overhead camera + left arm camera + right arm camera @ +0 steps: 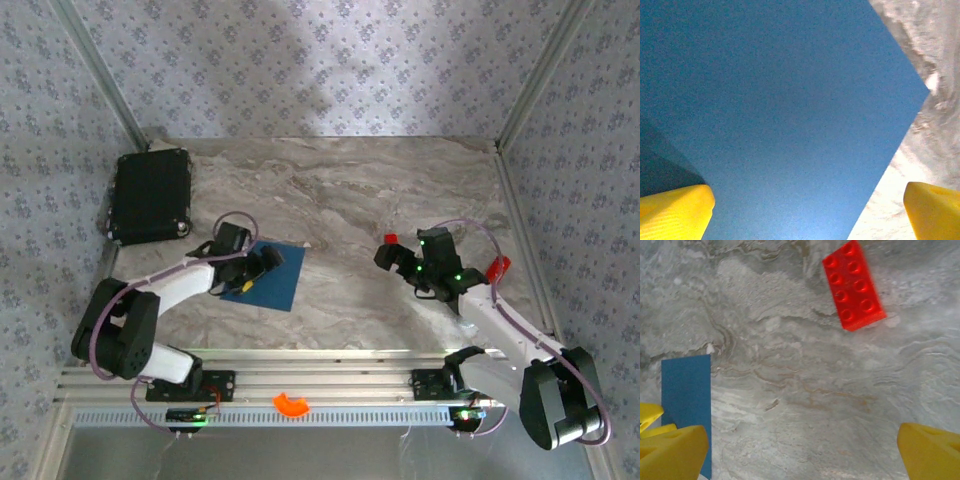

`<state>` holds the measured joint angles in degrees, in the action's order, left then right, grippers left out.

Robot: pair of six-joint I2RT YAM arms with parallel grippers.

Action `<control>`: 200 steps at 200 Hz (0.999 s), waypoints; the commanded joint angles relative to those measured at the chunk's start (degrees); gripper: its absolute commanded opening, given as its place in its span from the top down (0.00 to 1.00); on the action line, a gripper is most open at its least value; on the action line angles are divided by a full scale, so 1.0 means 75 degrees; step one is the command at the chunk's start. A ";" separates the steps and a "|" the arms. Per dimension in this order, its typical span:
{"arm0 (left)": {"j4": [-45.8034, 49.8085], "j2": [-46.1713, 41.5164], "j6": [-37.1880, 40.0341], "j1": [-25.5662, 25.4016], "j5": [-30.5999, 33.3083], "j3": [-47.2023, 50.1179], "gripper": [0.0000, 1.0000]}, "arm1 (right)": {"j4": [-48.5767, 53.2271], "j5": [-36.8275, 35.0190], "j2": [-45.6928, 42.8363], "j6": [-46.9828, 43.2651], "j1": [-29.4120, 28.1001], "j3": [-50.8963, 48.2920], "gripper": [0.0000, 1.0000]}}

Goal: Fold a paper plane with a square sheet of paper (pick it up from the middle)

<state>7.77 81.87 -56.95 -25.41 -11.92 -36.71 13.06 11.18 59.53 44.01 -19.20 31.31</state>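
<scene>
Hovering low over the square sheet of paper (287, 287), the left gripper (265, 264) holds its yellow fingers (675, 212) spread wide with nothing between them, aimed at the sheet's middle, where the task says it should be picked up; whether the tips touch the paper cannot be told. The dark blue sheet lies flat on the marble table (340, 190), left of centre and just in front of the left arm, with no crease or turned corner to be seen in the wrist view, so by the look of it no fold has been made yet. That would leave the whole job ahead: lifting the sheet, creasing it down the centre, turning in the corners and shaping the wings. The right gripper (390, 258) waits well apart on the right side of the table, its jaws likewise wide and empty, with one corner of the blue sheet at the left edge of its wrist view and a small red block (854, 285) lying on the marble just beyond it. The one container on the table is a black case (150, 195) at the far left corner, clear of the sheet; it appears closed, and what it holds cannot be told. An orange curved piece (291, 404) sits on the metal rail at the near edge, between the two arm bases.
</scene>
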 commanded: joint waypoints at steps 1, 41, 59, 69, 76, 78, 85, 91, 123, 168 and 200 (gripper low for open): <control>-0.0427 0.0423 -0.1788 -0.0704 0.0478 0.0284 0.00 | 0.0494 -0.0284 -0.0198 0.0357 0.0172 0.0087 0.01; 0.0467 0.0025 -0.1090 -0.1301 0.1243 -0.0489 0.00 | 0.0081 0.0394 -0.0817 0.0328 0.0402 -0.0311 0.01; 0.1228 -0.0090 0.0509 -0.1250 0.1477 -0.1025 0.00 | -0.0071 0.0704 -0.1010 0.0229 0.0410 -0.0444 0.01; 0.1707 0.0026 0.1485 -0.1157 0.1240 -0.1366 0.00 | -0.0078 0.0796 -0.1064 0.0195 0.0404 -0.0482 0.01; 0.2174 0.0159 0.2144 -0.1114 0.1135 -0.1670 0.00 | -0.0073 0.0866 -0.1083 0.0177 0.0404 -0.0494 0.01; 0.2310 0.0229 0.2331 -0.1113 0.1116 -0.1762 0.00 | -0.0067 0.0883 -0.1091 0.0170 0.0398 -0.0498 0.01; 0.2827 0.0445 0.2963 -0.1115 0.1098 -0.2078 0.00 | -0.0055 0.0942 -0.1071 0.0145 0.0392 -0.0510 0.01; 0.3283 0.0651 0.3392 -0.1118 0.1128 -0.2343 0.00 | -0.0044 0.0985 -0.1070 0.0148 0.0383 -0.0518 0.01; 0.4649 0.1445 0.4453 -0.1133 0.1385 -0.3116 0.00 | -0.0032 0.1114 -0.0936 0.0179 0.0283 -0.0513 0.01; 0.4723 0.2018 0.4424 -0.1221 0.1344 -0.3584 0.00 | 0.0057 0.1053 -0.0809 0.0145 0.0194 -0.0486 0.01; 0.4717 0.2451 0.4175 -0.1412 0.1216 -0.3974 0.01 | 0.0072 0.1041 -0.0733 0.0129 0.0152 -0.0465 0.01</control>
<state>41.17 98.52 -25.96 -34.59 -2.44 -63.53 13.13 18.48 53.63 45.63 -17.52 27.90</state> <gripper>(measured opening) 0.994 0.990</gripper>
